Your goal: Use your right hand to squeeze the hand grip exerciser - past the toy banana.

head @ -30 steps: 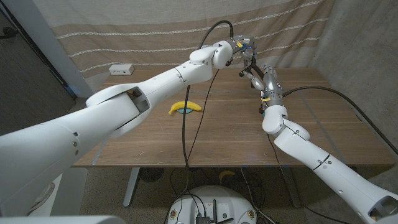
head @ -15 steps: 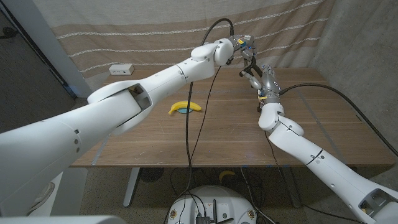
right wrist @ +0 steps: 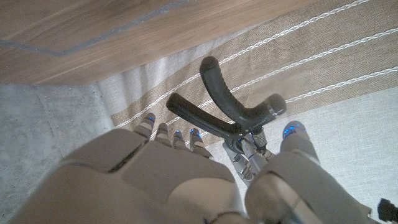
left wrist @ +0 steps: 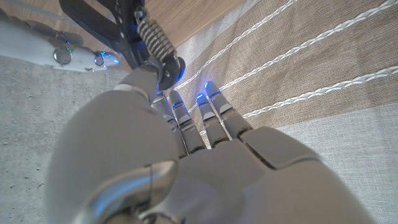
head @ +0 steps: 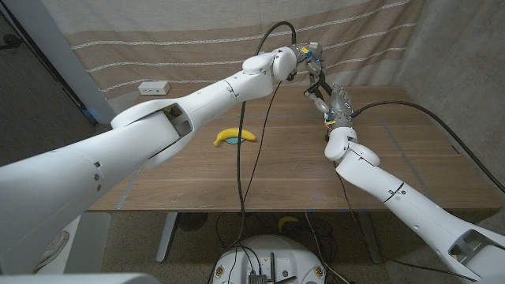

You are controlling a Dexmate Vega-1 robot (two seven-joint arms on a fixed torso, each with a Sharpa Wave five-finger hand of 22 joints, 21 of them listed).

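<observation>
The hand grip exerciser (head: pixel 315 78), with black handles and a steel spring, hangs in the air over the table's far edge, past the yellow toy banana (head: pixel 235 136). My left hand (head: pixel 300 57) holds it at the spring end; the left wrist view shows the coil (left wrist: pixel 154 38) against its fingers (left wrist: pixel 186 118). My right hand (head: pixel 338 101) is just below and to the right, fingers spread beside the handles (right wrist: pixel 202 112). Nothing is wrapped in it, and I cannot tell whether its fingertips (right wrist: pixel 163 130) touch a handle. The right hand (left wrist: pixel 43 48) also appears beside the handles in the left wrist view.
A striped beige curtain (head: pixel 181 47) hangs right behind the table's far edge. A white power strip (head: pixel 155 87) lies at the back left. Black cables (head: pixel 252 142) drape from both wrists across the wooden table (head: pixel 189 177). A grey wall (head: pixel 465 55) stands on the right.
My right arm has pushed a little farther back and left, bringing the right hand closer under the exerciser. The left hand keeps its hold almost without moving.
</observation>
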